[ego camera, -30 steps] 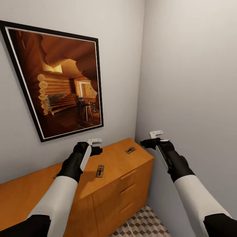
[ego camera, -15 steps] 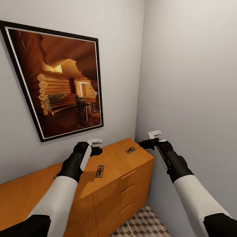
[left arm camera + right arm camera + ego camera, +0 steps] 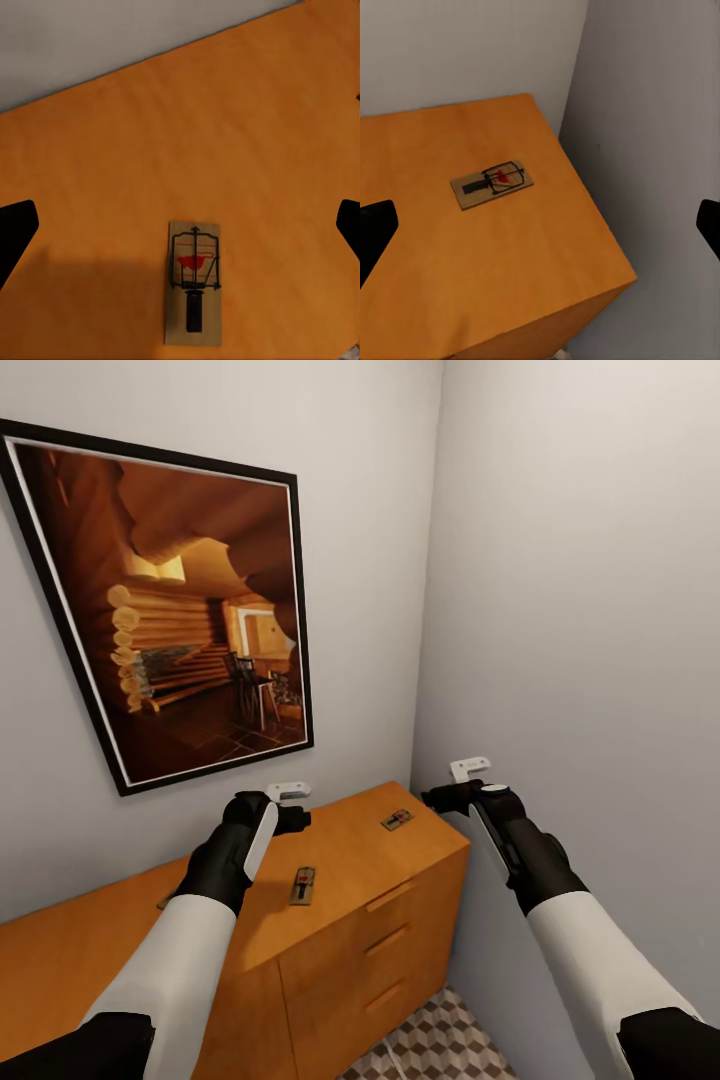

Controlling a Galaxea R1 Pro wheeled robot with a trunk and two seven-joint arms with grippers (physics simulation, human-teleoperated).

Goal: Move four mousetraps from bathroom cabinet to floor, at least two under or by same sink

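Your left gripper (image 3: 290, 805) hovers over the cabinet (image 3: 350, 860), fingers apart above a mousetrap (image 3: 302, 884) | right gripper (image 3: 450, 785) raised past the cabinet's end, fingers apart, empty

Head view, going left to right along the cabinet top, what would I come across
Left gripper → mousetrap near the front edge → mousetrap near the right end → right gripper, just past the cabinet corner.

White forearm shells, black wrists, black hands, white brackets
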